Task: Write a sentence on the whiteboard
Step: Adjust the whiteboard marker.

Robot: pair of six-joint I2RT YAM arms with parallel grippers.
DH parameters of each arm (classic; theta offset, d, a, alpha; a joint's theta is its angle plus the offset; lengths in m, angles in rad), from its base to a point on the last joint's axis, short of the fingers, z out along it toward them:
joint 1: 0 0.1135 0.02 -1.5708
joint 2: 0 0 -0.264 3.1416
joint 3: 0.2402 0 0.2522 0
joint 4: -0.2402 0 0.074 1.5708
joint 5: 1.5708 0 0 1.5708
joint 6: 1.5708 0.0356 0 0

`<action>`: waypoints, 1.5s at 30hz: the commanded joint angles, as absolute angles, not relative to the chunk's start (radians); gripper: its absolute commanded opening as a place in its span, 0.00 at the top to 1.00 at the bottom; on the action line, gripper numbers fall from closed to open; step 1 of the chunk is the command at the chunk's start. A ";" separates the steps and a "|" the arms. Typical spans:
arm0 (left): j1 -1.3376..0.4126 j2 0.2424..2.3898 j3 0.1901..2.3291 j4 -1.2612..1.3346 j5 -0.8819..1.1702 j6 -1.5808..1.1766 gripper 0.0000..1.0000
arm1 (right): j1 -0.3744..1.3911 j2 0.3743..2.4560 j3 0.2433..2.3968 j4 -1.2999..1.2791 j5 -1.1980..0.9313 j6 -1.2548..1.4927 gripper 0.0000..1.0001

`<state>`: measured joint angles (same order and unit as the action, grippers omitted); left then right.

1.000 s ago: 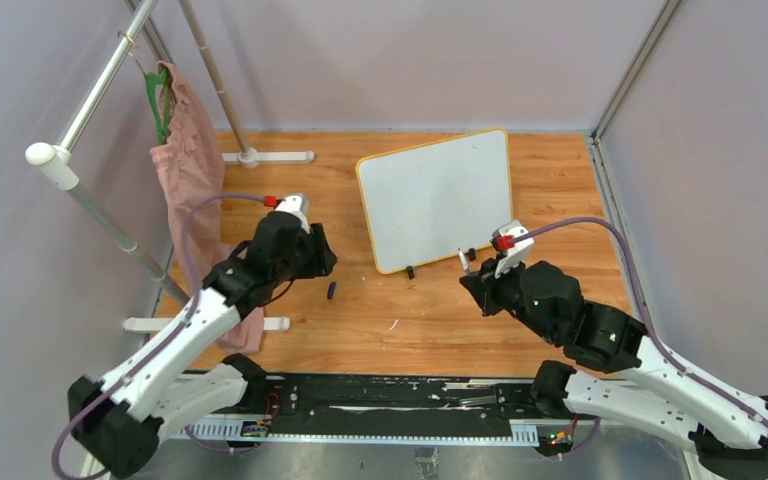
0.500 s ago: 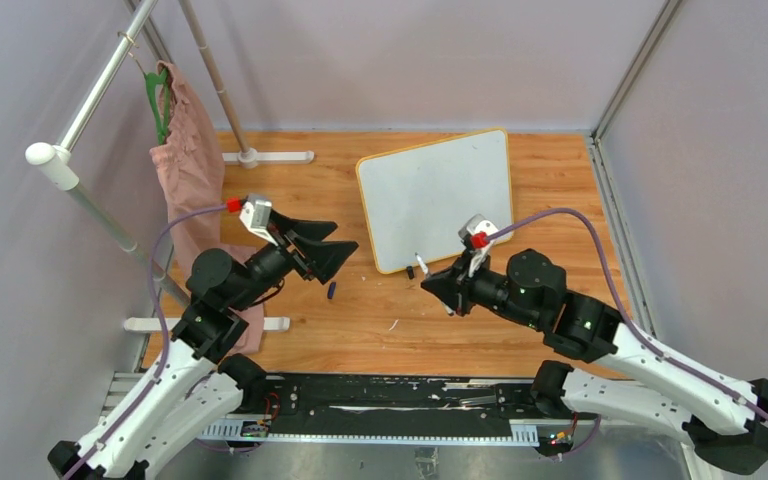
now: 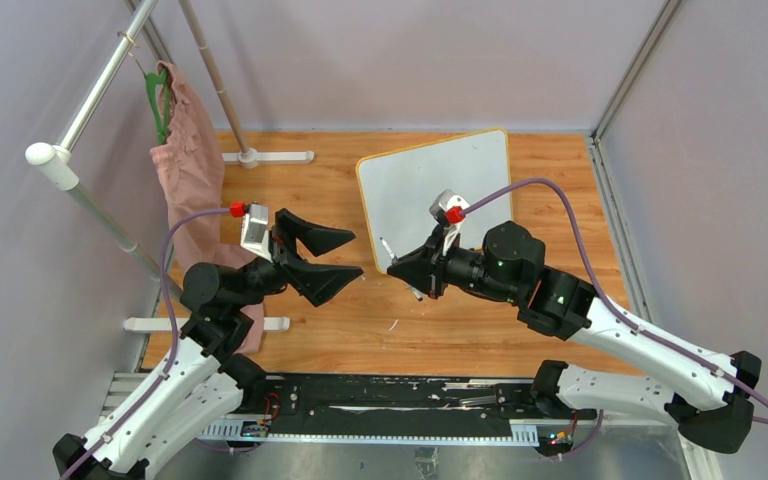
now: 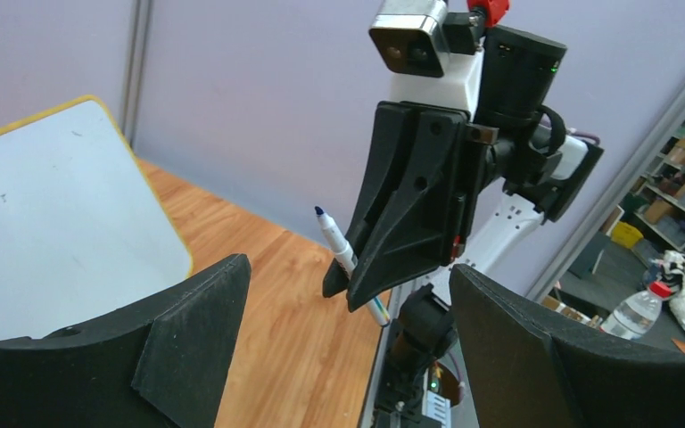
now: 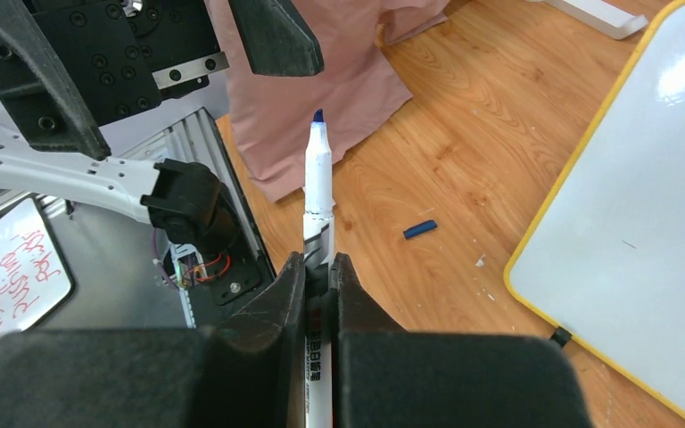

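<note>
The right claw is clamped tight on a white marker. Its two black fingers pinch the barrel, and the uncapped blue tip sticks out. That tip points up, leaning to the whiteboard's side, and touches nothing.

The left claw faces it, spread wide with nothing in its grip. From its own camera the marker shows between the two parted fingers, farther off.

The whiteboard stands toward the back of the wooden tabletop, right of centre. It has a yellow rim all round, and its glossy face is white apart from a speck or two. The right arm's wrist hangs in front of its lower edge.

A small blue cap lies on the wood between the board and a pink garment. The garment hangs from a green hanger on a metal rail at the left.
</note>
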<state>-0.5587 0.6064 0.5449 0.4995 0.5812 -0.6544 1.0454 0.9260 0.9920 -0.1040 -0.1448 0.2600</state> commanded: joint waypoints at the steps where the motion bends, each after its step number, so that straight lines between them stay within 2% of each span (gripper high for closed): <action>1: -0.561 0.590 0.585 0.557 0.634 -0.707 0.12 | 1.052 0.910 1.012 -0.032 -0.205 0.291 1.00; 11: -0.561 0.612 0.618 0.557 0.609 -0.782 0.12 | 1.052 0.858 0.992 -0.008 -0.251 0.323 1.00; 24: -0.578 0.719 0.693 0.559 0.678 -0.822 0.15 | 1.054 0.926 1.012 0.114 -0.321 0.359 1.00; 34: -0.603 0.780 0.706 0.560 0.686 -0.847 0.28 | 1.053 0.956 1.018 0.143 -0.333 0.368 1.00; 45: -0.616 0.791 0.738 0.560 0.687 -0.842 0.52 | 1.055 0.954 1.013 0.143 -0.341 0.369 1.00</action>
<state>-0.6060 0.7876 0.7090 0.5320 0.6689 -0.8436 1.0454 0.9623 0.9913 0.1074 -0.3202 0.3580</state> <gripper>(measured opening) 0.511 0.086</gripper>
